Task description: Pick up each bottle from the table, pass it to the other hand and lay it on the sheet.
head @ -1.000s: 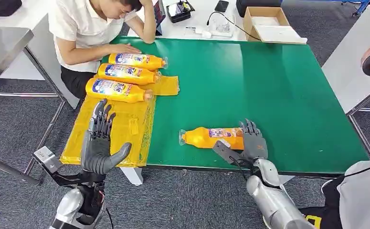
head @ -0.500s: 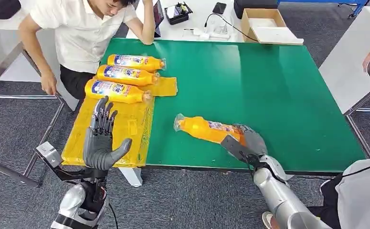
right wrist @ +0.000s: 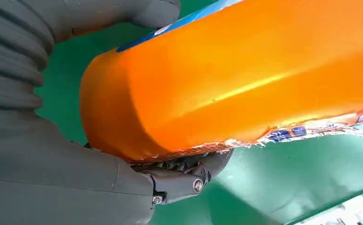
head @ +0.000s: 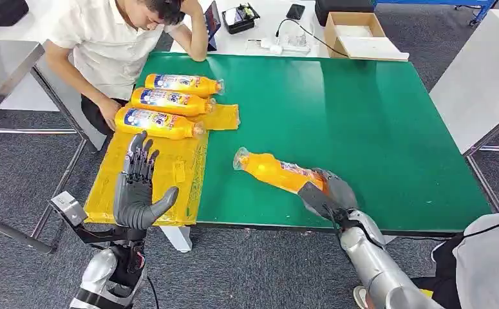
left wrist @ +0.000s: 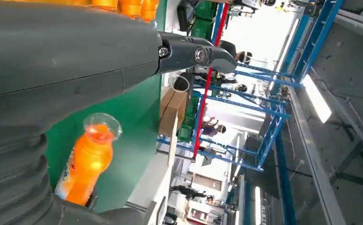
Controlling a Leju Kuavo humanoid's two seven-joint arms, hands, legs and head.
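Gripping the base of the orange bottle point(head: 277, 174) near the green bench's point(head: 362, 116) front edge, our right robot hand point(head: 331, 193) wraps it; our left robot hand point(head: 136, 187) is raised, fingers spread, over the yellow sheet point(head: 169, 174) holding three bottles point(head: 167, 101).

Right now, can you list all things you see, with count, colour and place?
bottles on sheet: 3, orange-yellow, lying side by side at the sheet's far end
bottle: 1, orange, over the table's near edge, base held
sheet: 1, yellow, table's left side
table: 1, green
box: 1, brown cardboard, on the white desk beyond
person: 1, white shirt, far left corner
left hand: raised over the sheet, fingers apart
right hand: grips the bottle's base
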